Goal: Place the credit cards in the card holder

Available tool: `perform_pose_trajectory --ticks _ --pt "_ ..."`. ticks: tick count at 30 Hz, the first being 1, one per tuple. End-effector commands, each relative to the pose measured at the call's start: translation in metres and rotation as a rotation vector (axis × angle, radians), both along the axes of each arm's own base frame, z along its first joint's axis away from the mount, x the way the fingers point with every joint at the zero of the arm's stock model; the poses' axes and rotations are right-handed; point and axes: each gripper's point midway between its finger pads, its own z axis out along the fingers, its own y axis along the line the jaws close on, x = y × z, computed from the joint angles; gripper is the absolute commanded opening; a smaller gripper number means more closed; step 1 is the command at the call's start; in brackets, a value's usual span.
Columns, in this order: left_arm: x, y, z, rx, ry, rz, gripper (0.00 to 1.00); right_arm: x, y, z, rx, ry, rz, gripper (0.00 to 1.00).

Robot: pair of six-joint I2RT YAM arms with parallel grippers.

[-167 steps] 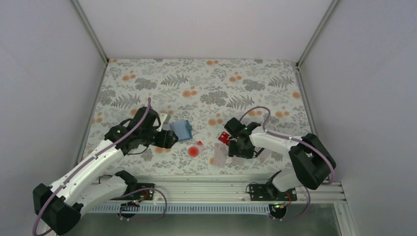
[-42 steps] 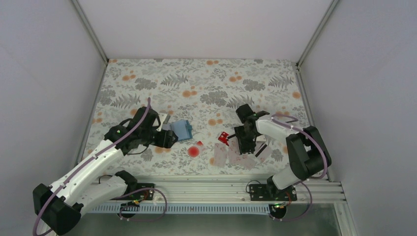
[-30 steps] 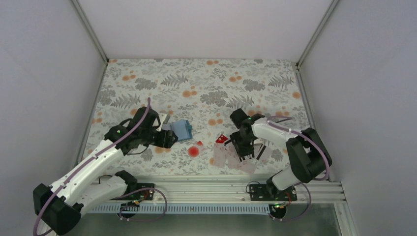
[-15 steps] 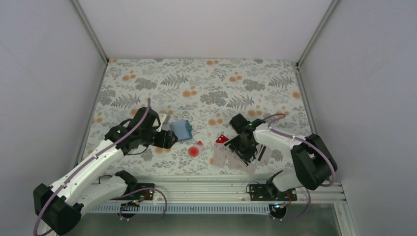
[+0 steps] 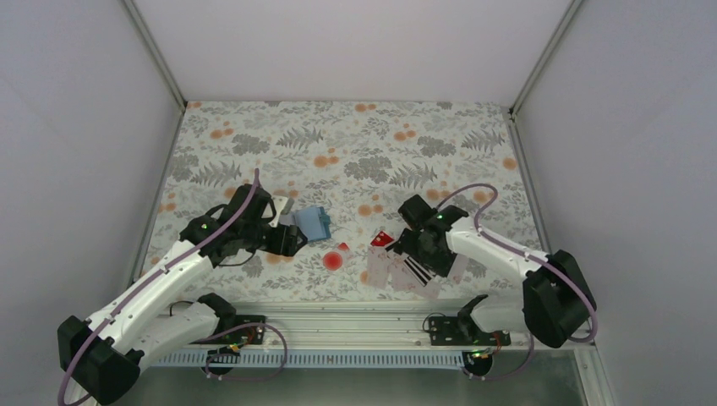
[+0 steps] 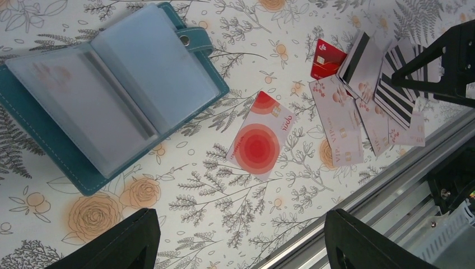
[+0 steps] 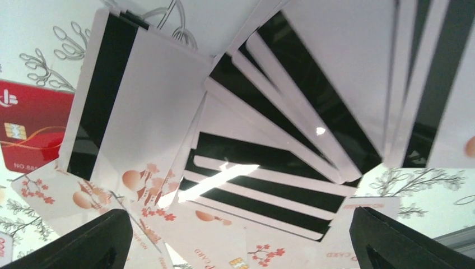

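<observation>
The card holder is a blue wallet lying open on the flowered table, its clear sleeves up and its snap tab at the right side. The left gripper hovers just beside it, open, with nothing between the fingers. Several credit cards lie fanned in a loose pile, pale with black stripes. A red card lies at the pile's edge, and a pale card with a red disc lies alone. The right gripper stands open close over the pile, holding nothing.
A metal rail runs along the table's near edge, right by the card pile. White walls close in the table on three sides. The right arm's cable loops over the cloth behind the pile.
The right arm's elbow swung outward to the right and its wrist turned over the card pile, and its jaws stand wider. The left arm and the card holder stayed put.
</observation>
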Motion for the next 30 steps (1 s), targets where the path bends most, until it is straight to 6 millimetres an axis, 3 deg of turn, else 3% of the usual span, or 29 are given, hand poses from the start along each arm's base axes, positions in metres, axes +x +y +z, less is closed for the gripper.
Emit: perform_pose_trajectory --ticks 1,9,13,18,21,25,30 --pt "-0.001 -0.005 0.001 -0.026 -0.009 -0.036 0.74 0.013 -0.023 0.013 -0.089 -0.079 -0.062 0.99" --pt "-0.002 -0.006 0.005 -0.043 -0.018 -0.049 0.74 0.039 -0.075 0.022 -0.081 -0.194 -0.249 0.99" --pt "-0.002 -0.005 0.007 -0.052 -0.028 -0.049 0.74 0.028 -0.100 0.003 -0.037 -0.128 -0.394 0.99" --pt "0.000 -0.002 0.012 -0.057 -0.047 -0.032 0.74 0.016 -0.130 -0.001 -0.064 -0.097 -0.533 0.99" --pt "0.002 0.001 0.015 -0.056 -0.061 -0.013 0.74 0.017 -0.132 -0.009 -0.021 -0.094 -0.570 0.99" --pt "0.004 0.003 0.015 -0.053 -0.065 -0.001 0.74 0.021 -0.117 -0.028 0.078 -0.090 -0.552 0.98" --pt "0.006 0.007 0.017 -0.050 -0.075 0.022 0.74 0.010 -0.112 -0.043 0.079 -0.032 -0.486 0.96"
